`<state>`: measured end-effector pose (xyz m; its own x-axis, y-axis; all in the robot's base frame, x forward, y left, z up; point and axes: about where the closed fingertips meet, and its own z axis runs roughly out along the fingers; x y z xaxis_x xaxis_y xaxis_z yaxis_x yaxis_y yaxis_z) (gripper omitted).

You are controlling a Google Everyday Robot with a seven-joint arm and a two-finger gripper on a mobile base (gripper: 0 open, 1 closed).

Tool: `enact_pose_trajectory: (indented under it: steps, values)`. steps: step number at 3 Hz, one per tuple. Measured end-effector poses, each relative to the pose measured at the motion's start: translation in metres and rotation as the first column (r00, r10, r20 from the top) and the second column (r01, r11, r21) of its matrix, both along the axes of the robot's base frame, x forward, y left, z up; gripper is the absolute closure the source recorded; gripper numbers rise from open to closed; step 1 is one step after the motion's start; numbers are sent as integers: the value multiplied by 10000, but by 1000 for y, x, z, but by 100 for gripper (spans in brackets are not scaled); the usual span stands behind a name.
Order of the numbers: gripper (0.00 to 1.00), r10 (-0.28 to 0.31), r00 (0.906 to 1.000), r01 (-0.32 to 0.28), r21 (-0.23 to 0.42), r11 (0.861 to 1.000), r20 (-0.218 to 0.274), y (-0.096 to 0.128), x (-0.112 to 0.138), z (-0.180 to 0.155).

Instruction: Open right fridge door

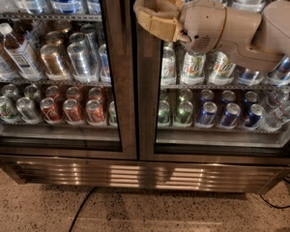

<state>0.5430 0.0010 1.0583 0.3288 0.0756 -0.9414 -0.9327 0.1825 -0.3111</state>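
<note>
The right fridge door (217,105) is a tall glass door in a dark metal frame, and it stands closed. Green-and-white cans (193,66) and blue cans (230,114) show behind its glass. My gripper (141,11) is at the upper left of this door, right in front of its left frame post (146,81) beside the centre seam. Its tan fingers (157,25) point left and are closed. My beige arm (246,30) crosses the door's upper glass from the right.
The left glass door (53,81) is closed, with red and copper cans and white-capped bottles behind it. A metal grille (135,173) runs along the base. A black cable (82,209) lies on the speckled floor, and another (285,202) lies at the right.
</note>
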Motion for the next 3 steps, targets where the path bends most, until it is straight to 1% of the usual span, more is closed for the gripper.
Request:
enact_pose_trajectory:
  steps: [3]
  values:
    - [100,-84,10000,84,75,9999,-22,0,0,-1]
